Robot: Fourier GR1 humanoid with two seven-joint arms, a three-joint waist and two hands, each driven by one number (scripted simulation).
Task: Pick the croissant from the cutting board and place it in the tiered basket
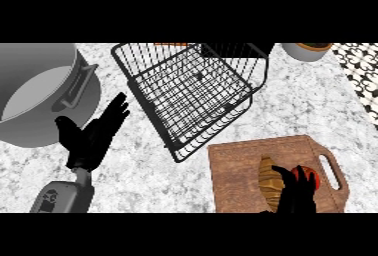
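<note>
Croissant [270, 181]: golden-brown, elongated, ridged crust, lying lengthwise near-to-far on the wooden cutting board [244, 170] at near right of the desk [148, 175]. Not yet in the basket. Right hand [295, 192] over the croissant's right side and near end, dark fingers spread and curving onto it; cannot tell if actually closed round it, partly hides the pastry. Red round item [308, 176], tomato-like, just beside the croissant on the right, touching the hand, partly covered. Board with a handle cutout [332, 172] on its right edge, light brown grain, near edge cut off by the view. Tiered basket [196, 95]: black wire, sitting at far centre, tilted in the view, lower tier open grid with nothing visible inside; upper tier at far right of it, something orange [173, 44] just showing beyond the lower tier's far edge, too little visible to identify. Large grey pot [37, 95] at far left, side handle [77, 87] facing right, interior looks bare from here. Small white bowl [306, 50] at far right with dark contents, cut off at the top. Left hand [92, 137] at near left, open, fingers straight and pointing far-right, resting just beside the pot, apart from the basket.
</note>
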